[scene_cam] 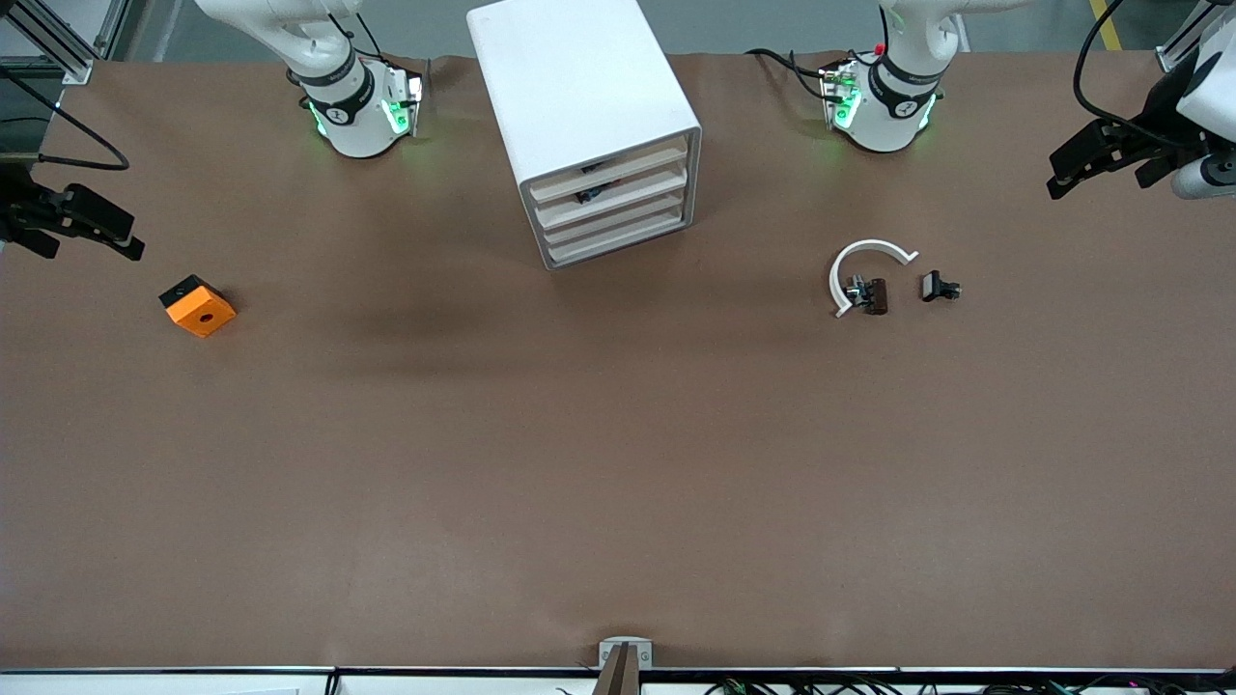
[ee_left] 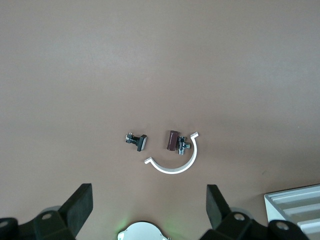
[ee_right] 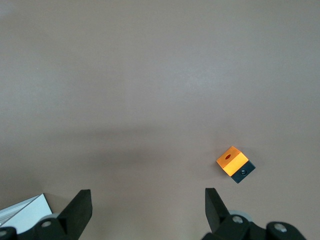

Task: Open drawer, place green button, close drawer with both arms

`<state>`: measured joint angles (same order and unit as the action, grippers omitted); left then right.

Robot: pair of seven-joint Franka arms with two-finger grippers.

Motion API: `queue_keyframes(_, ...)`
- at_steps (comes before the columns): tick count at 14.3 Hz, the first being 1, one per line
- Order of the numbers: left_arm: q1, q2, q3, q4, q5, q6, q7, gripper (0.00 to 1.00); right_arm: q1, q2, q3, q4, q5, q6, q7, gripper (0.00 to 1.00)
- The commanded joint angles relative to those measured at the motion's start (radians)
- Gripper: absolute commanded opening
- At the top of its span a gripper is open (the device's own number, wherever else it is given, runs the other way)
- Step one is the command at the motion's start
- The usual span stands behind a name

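Observation:
The white cabinet (scene_cam: 579,87) stands at the robots' side of the table, midway between the two bases. Its four cream drawer fronts (scene_cam: 618,208) all sit pushed in; dark bits show in the gaps above the upper two. The green-capped button is not in view. My left gripper (scene_cam: 1062,174) is open and empty, up in the air at the left arm's end of the table; the left wrist view (ee_left: 149,200) shows its fingers wide apart. My right gripper (scene_cam: 121,236) is open and empty at the right arm's end, as the right wrist view (ee_right: 147,200) also shows.
An orange block with a hole (scene_cam: 198,306) lies near the right gripper and shows in the right wrist view (ee_right: 235,162). A white C-shaped ring (scene_cam: 864,261) and two small dark clip-like parts (scene_cam: 939,287) lie toward the left arm's end; the ring also shows in the left wrist view (ee_left: 175,162).

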<state>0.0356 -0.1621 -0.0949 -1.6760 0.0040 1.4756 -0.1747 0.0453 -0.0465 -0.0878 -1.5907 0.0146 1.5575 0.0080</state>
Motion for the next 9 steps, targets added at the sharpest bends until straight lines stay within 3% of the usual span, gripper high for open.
queue_keyframes(1,-0.005,0.030,0.014,0.030,-0.012,0.012,0.024,1.00,-0.001,0.010,0.003,0.021,-0.015,-0.007,-0.003,1.00)
queue_keyframes(9,-0.002,0.096,0.014,0.136,-0.002,-0.031,0.020,1.00,-0.001,0.010,0.003,0.028,-0.013,-0.008,-0.003,1.00)
